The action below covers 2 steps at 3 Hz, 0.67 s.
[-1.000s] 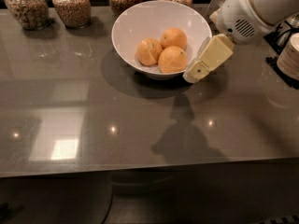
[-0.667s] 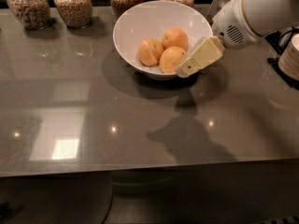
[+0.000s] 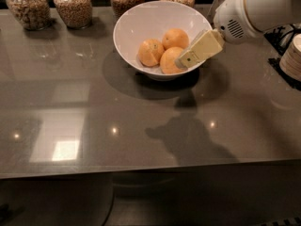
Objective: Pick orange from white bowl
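Four grain-filled glass jars [image 3: 73, 6] line the far edge and a pale round container [image 3: 292, 56] sits at the right edge, both apart from the white bowl [image 3: 128, 28]; only the bowl's right rim lies under the gripper [image 3: 182, 61]. The surface is a glossy dark grey tabletop [image 3: 94, 126] showing lamp reflections and the arm's shadow. The bowl stands far of centre holding three oranges [image 3: 151, 52], dimpled and bright; the gripper's cream tip rests at the near-right orange [image 3: 169, 61], and whether it is apart or together cannot be told.
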Tool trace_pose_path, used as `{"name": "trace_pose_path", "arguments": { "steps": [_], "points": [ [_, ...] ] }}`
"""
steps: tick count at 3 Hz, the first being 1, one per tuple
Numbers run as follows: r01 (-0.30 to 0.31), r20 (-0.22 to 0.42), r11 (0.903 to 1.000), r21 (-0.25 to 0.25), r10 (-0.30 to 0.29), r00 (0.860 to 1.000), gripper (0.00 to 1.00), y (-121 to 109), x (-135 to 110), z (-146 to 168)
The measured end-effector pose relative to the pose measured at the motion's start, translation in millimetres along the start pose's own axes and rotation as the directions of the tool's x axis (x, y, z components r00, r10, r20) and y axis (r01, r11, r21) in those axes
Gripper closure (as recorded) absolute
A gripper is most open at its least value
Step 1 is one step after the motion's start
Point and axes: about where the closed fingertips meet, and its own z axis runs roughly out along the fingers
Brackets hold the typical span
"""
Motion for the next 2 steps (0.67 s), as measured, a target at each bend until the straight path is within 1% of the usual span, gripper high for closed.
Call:
{"name": "trace_pose_path", "arguments": {
  "steps": [1,2],
  "points": [
    [-0.023,0.052,0.9992,0.032,0.021,0.998,0.00,-4.6,-17.9,13.8],
    [-0.076,0.106,0.9946,0.072,0.068,0.992,0.00,-11.5,-37.3,39.8]
  ]
}}
